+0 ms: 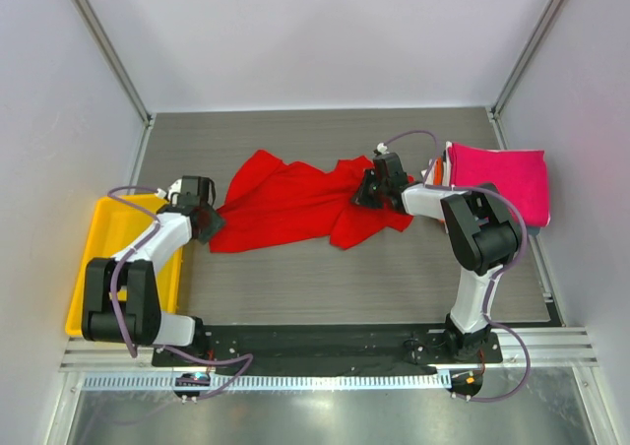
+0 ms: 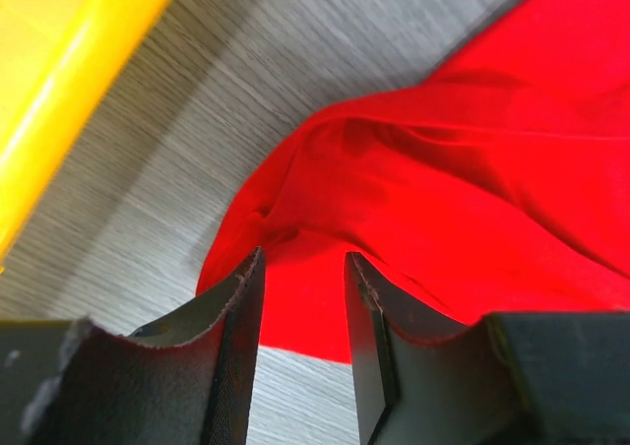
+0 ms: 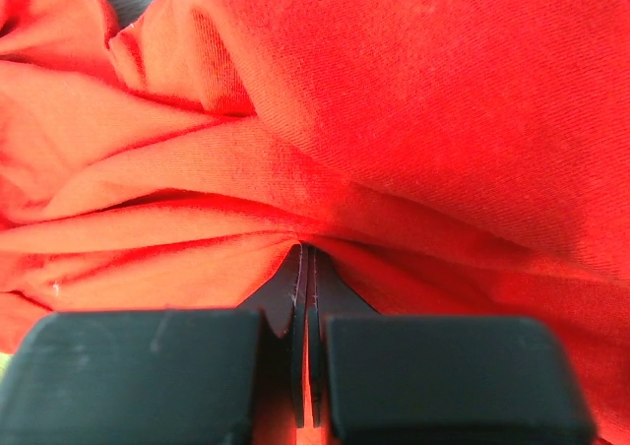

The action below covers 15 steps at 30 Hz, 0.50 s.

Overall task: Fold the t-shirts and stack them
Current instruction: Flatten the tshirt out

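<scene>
A plain red t-shirt (image 1: pixel 295 201) lies crumpled across the middle of the table. My right gripper (image 1: pixel 371 191) is shut on a fold of the red t-shirt (image 3: pixel 394 120) at its right side, with cloth pinched between the closed jaws. My left gripper (image 1: pixel 205 223) is open just past the shirt's left edge; the red t-shirt (image 2: pixel 443 189) lies beyond and between its fingers (image 2: pixel 241 297), above the cloth. A stack of folded t-shirts with a magenta-pink one (image 1: pixel 500 179) on top sits at the right; orange and white edges (image 1: pixel 440 172) show under it.
A yellow plastic tray (image 1: pixel 110 230) sits at the table's left edge beside my left arm; its rim also shows in the left wrist view (image 2: pixel 59 81). The grey wood-grain tabletop (image 1: pixel 325 278) is bounded by white walls left, right and behind.
</scene>
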Tool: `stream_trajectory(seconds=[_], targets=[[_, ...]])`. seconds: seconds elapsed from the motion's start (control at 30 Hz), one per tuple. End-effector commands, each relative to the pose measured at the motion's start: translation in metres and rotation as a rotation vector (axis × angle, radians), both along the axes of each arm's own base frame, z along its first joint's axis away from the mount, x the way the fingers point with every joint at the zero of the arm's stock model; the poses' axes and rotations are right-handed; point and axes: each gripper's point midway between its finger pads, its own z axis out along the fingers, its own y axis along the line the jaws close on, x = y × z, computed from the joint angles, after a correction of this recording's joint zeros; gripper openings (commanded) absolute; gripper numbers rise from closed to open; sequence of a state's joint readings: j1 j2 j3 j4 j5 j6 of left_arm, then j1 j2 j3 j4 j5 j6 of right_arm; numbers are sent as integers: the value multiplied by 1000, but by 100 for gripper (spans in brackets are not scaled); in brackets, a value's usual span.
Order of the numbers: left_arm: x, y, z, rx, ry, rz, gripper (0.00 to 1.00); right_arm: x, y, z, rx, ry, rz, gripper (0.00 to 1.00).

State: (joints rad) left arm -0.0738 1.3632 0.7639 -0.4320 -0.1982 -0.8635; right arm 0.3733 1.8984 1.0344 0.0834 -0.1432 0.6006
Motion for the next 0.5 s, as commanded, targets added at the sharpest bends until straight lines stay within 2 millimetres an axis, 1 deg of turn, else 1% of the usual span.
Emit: stream_trajectory(seconds=[0.0,0.1,0.27,0.47], targets=[[11,-1,3,20,-1,-20,39,-43,-33,-64,-158,210,-23,1],[12,3,0,40,9,-1,39,-43,-33,-63,-157,209,-22,1],[12,10,2,76,9,13,36,-43,-32,-62,-152,207,-19,1],[13,20,2,128,17,31,37,-44,-31,-61,-150,206,-15,1]])
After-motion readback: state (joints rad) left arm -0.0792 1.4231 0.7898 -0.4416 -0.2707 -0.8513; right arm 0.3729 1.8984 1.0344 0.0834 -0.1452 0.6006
